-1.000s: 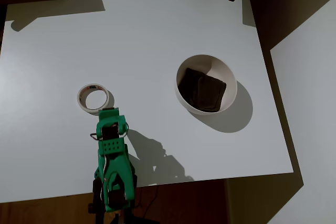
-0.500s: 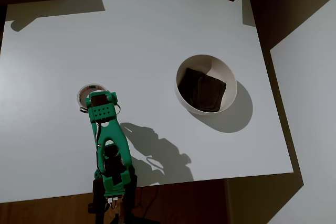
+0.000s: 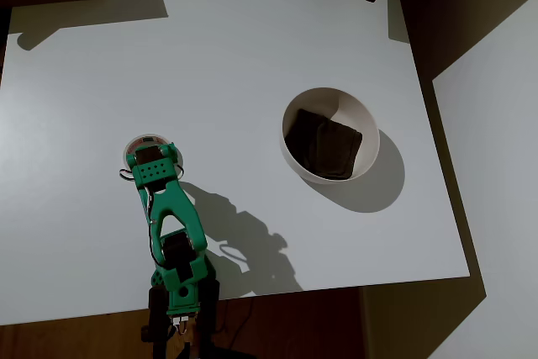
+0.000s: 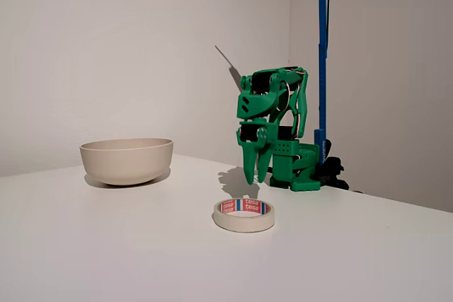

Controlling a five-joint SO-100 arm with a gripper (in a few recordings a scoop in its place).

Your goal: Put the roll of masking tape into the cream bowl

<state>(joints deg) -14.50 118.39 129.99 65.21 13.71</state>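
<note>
White table (image 4: 106, 245) beneath plain grey wall (image 4: 106, 33).

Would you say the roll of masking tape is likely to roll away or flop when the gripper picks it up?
Probably not. The roll of masking tape lies flat on the table, so a nudge should slide it, not roll it. It looks like a stiff ring, likely holding its shape. Thin and hollow, it seems light for the gripper above.

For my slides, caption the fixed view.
Green gripper poised above the roll of masking tape, cream bowl waiting nearby.
</note>
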